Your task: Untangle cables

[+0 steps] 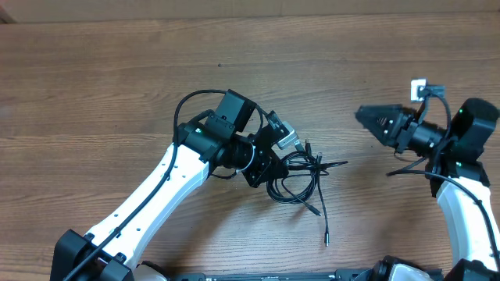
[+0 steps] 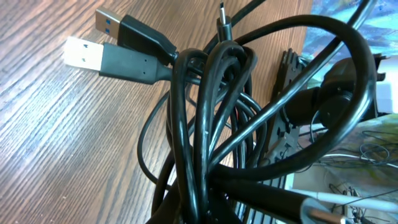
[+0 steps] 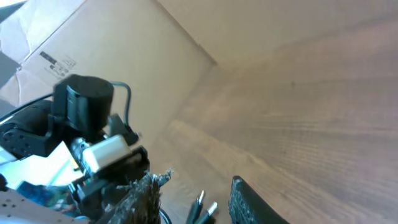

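With the left arm [image 1: 156,195] reaching in from the bottom-left corner of the bench [image 1: 117,78], the left claw [image 1: 283,160] sits about mid-bench, clenched on the cables [image 1: 301,178]. The bundle is one knotted black clump just right of and below that claw, its loops overlapping. Can't tell from above whether it's lifted or resting on the wood. In the left wrist view the clump fills the frame: several glossy cords crossing each other, with two USB plugs [image 2: 93,56] sticking out upper left over bare wood, side by side, one with a blue insert. A small plug [image 2: 225,25] pokes up at the top of the knot. One loose strand [image 1: 322,211] leaves the clump and runs down toward the near edge, ending in a small tip, apart from the rest. A couple of short ends fan out to the right of the knot. Further right there's a stretch of bare wood, then the right claw [image 1: 369,119], pointing left at the bundle and well apart from it. In the right wrist view its fingers stand apart with nothing gripped. The right arm [image 1: 461,203] comes up from the bottom-right corner.
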